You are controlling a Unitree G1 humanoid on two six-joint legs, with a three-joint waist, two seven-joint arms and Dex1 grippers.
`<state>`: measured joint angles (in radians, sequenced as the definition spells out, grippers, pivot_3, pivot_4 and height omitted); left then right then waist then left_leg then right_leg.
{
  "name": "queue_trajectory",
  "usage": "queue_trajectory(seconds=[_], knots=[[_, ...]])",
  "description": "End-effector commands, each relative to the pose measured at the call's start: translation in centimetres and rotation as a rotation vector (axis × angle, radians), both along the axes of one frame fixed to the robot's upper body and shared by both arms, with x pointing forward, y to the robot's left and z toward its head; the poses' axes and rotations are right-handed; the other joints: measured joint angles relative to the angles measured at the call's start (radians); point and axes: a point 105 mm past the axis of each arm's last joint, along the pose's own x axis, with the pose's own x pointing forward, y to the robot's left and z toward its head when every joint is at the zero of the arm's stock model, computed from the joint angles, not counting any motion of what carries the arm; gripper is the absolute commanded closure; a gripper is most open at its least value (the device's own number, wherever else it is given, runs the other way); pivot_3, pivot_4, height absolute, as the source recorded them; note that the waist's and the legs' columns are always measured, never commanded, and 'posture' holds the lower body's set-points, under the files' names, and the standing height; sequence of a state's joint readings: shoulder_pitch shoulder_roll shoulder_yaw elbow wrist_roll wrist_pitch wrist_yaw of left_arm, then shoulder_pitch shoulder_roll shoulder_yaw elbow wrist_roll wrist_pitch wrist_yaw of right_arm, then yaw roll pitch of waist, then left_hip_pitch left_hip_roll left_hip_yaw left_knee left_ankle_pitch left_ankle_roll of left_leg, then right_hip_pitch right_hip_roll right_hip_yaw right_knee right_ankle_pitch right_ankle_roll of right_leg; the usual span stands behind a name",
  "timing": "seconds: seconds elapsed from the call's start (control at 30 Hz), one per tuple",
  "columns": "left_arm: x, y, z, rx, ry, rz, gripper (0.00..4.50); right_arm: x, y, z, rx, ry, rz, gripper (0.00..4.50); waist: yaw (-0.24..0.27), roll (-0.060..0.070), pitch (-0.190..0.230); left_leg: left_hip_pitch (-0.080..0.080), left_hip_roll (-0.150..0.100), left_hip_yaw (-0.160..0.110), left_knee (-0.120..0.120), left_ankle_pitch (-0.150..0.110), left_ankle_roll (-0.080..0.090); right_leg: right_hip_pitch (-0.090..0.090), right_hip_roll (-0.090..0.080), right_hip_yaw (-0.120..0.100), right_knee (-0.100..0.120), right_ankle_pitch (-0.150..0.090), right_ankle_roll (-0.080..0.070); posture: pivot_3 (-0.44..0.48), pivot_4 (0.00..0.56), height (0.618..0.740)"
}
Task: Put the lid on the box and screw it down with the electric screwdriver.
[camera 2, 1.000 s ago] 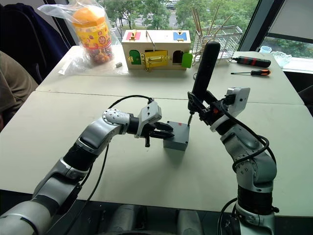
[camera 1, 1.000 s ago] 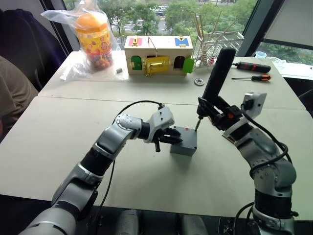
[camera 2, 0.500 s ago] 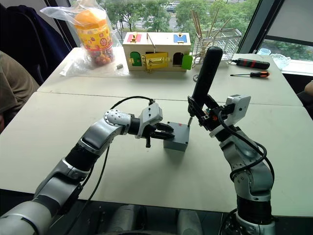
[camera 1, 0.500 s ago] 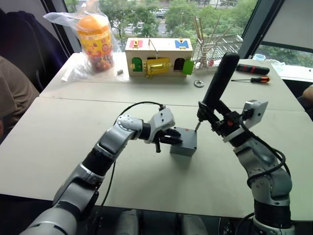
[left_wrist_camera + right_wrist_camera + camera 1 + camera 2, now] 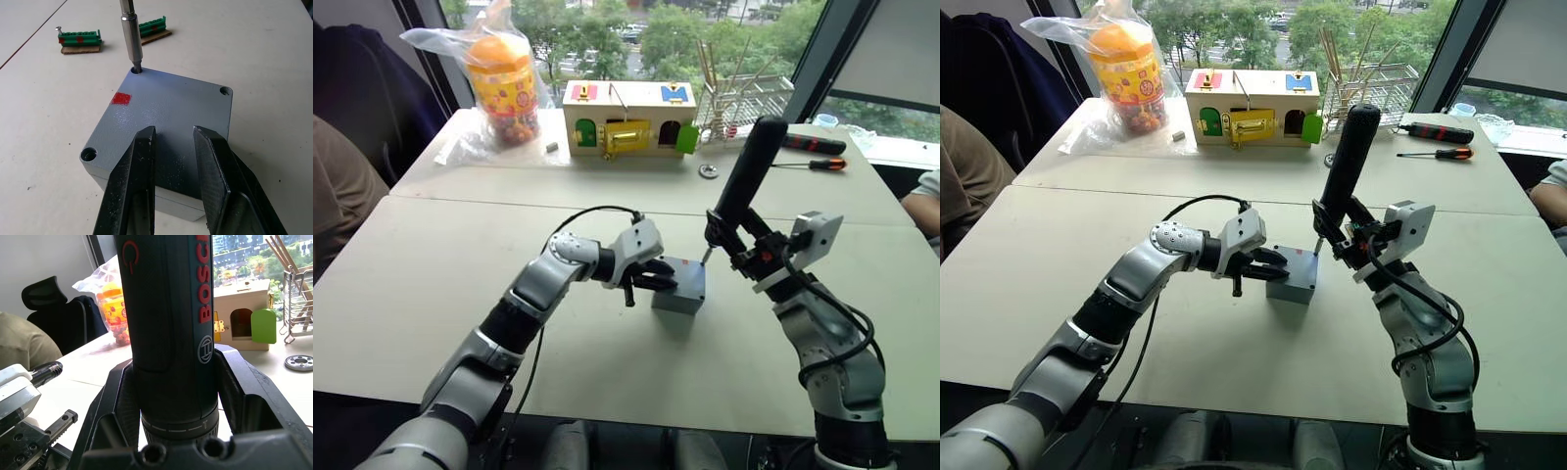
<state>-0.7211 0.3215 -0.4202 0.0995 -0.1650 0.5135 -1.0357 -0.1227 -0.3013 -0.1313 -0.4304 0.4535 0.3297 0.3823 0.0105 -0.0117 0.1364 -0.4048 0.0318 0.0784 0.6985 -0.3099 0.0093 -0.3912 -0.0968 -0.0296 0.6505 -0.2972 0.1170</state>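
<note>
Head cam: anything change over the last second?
Hardly anything. The view itself shifted a little. The right claw still grips the electric screwdriver, its bit in a corner hole of the lid on the box. The left claw still rests on the lid, fingers apart.

Sitting mid-table: box (image 5: 679,285), lid (image 5: 166,107) on top. Flanking it, left gripper (image 5: 658,276) on the left, right gripper (image 5: 741,247) on the right with electric screwdriver (image 5: 747,172) tilting above, bit in the lid's corner hole. Standing behind, at the far edge: wooden box (image 5: 628,117), snack jar (image 5: 504,83) leftward, wire rack (image 5: 744,96) and hand screwdrivers (image 5: 815,154) rightward.
</note>
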Motion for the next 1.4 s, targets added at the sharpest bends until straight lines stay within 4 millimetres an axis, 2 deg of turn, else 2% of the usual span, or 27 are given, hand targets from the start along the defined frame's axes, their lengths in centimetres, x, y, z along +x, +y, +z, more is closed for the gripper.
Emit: queue_trajectory(seconds=[0.03,0.53,0.6,0.7,0.83,0.93,1.0,1.07,1.17,1.23,1.33,1.4], knots=[[-0.3,0.0,-0.9,0.025,0.022,-0.005,3.3,0.1,0.8,-4.5,-0.009,0.183,0.032,2.68,0.0,-0.001,-0.001,0.0,0.0,0.0,0.0,0.0,0.0,0.0,0.0,0.0,0.0,0.0,0.0,0.0,0.15,0.708],[-0.2,-0.4,-1.0,0.017,0.018,-0.004,3.3,0.7,0.1,-3.4,-0.013,0.153,0.02,2.68,0.001,-0.001,-0.001,0.0,0.0,0.0,0.0,0.0,0.001,0.001,0.0,0.0,0.0,0.0,0.0,0.0,0.15,0.708],[0.0,-0.5,-0.9,0.015,0.015,-0.002,3.3,0.9,-0.2,-1.9,0.017,0.112,0.008,2.68,0.001,-0.001,-0.001,0.0,0.0,0.0,0.0,0.0,0.001,0.001,0.0,0.0,-0.001,0.0,0.0,0.0,0.15,0.708],[0.0,-0.5,-1.1,0.012,0.016,-0.003,3.3,1.1,-0.9,2.2,0.055,0.007,-0.009,2.68,0.001,0.0,0.0,0.0,0.0,-0.001,0.0,-0.001,0.001,0.0,-0.001,0.0,-0.001,0.0,0.0,0.0,0.15,0.708],[0.0,-0.9,-1.9,0.006,0.021,0.0,3.3,1.1,-1.9,6.6,0.047,-0.084,-0.017,2.68,0.003,0.004,0.002,-0.003,0.0,0.0,0.0,0.0,0.001,-0.002,-0.001,0.0,0.0,0.0,0.0,0.0,0.15,0.708],[0.1,-1.3,-2.1,0.003,0.021,0.0,3.3,1.1,-2.2,8.4,0.047,-0.111,-0.02,2.68,0.003,0.005,0.003,-0.004,0.0,0.0,0.0,-0.001,0.001,-0.003,-0.002,0.0,-0.001,0.0,0.0,0.0,0.15,0.708],[0.1,-1.5,-1.9,-0.022,0.02,0.005,3.3,1.1,-2.8,10.6,0.072,-0.141,-0.038,2.68,0.001,0.006,0.003,-0.004,0.0,0.0,0.0,-0.001,0.001,-0.003,-0.002,0.0,-0.001,0.0,0.0,0.0,0.15,0.708],[0.4,-1.6,-0.7,-0.079,0.017,0.021,3.3,1.3,-3.4,12.3,0.096,-0.125,-0.066,2.68,0.001,0.006,0.004,-0.004,0.0,0.0,0.0,-0.001,0.002,-0.003,-0.002,0.0,-0.001,0.0,0.0,0.0,0.15,0.708],[0.9,-1.5,2.1,-0.189,0.003,0.05,3.3,1.6,-4.2,12.6,0.014,-0.038,-0.105,2.68,0.002,0.008,0.006,-0.005,0.0,0.0,0.0,-0.001,0.002,-0.004,-0.003,0.0,0.0,0.0,0.0,0.0,0.15,0.708],[0.5,-1.4,3.8,-0.224,0.003,0.028,3.3,1.8,-5.4,12.3,-0.009,0.031,-0.132,2.68,0.001,0.007,0.007,-0.007,0.0,0.0,0.0,-0.001,0.002,-0.006,-0.003,0.0,-0.001,0.0,0.0,0.0,0.15,0.708],[-0.5,-1.2,5.5,-0.237,-0.017,-0.018,3.3,1.9,-8.6,10.6,-0.097,0.191,-0.238,2.68,0.004,0.009,0.008,-0.01,0.0,0.001,0.0,-0.001,0.002,-0.009,-0.003,0.0,-0.001,0.0,0.0,0.0,0.15,0.708],[-1.4,-0.7,6.2,-0.223,-0.04,-0.064,3.3,1.2,-11.1,9.0,-0.175,0.344,-0.298,2.68,0.006,0.009,0.008,-0.013,-0.002,0.001,0.001,-0.001,0.002,-0.01,-0.005,-0.001,-0.001,0.0,0.0,0.0,0.15,0.708]])
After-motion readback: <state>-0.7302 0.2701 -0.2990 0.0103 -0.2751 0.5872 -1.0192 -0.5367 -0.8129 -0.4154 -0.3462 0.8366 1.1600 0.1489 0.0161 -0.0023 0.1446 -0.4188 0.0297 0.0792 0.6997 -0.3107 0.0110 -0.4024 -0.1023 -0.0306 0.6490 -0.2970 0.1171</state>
